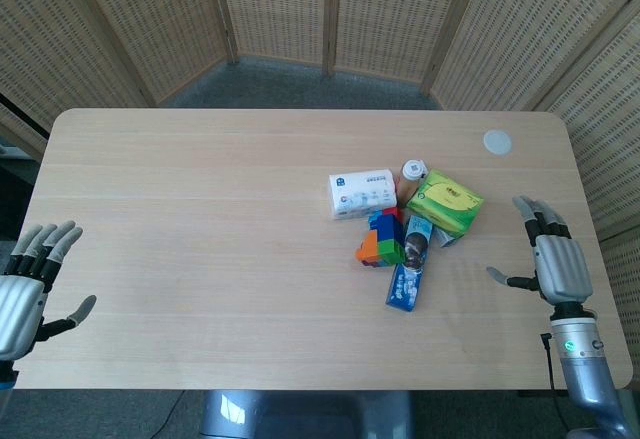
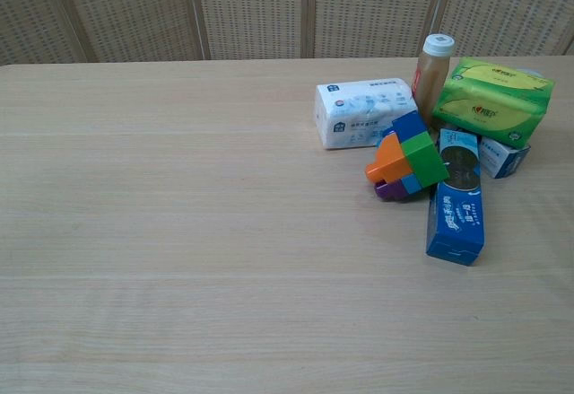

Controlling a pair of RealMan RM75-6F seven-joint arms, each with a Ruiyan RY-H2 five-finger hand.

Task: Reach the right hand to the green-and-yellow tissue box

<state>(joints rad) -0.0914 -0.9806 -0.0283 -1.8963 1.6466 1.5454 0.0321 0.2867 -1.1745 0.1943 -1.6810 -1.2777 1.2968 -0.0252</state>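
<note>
Right hand (image 1: 553, 259) apparently open, apart from tissue box (image 1: 445, 202).

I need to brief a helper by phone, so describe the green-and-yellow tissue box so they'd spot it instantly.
On the light wooden table, look at the cluster of items right of centre. The green-and-yellow tissue box sits at the cluster's far right edge, beside the small white-capped bottle. It is the only bright green pack; the other tissue pack is white and blue.

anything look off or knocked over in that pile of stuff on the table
Nothing spilled or damaged. The green-and-yellow tissue box sits tilted, propped on a small blue-and-white box. The blue cookie box lies flat, and the toy block cluster leans on it.
</note>
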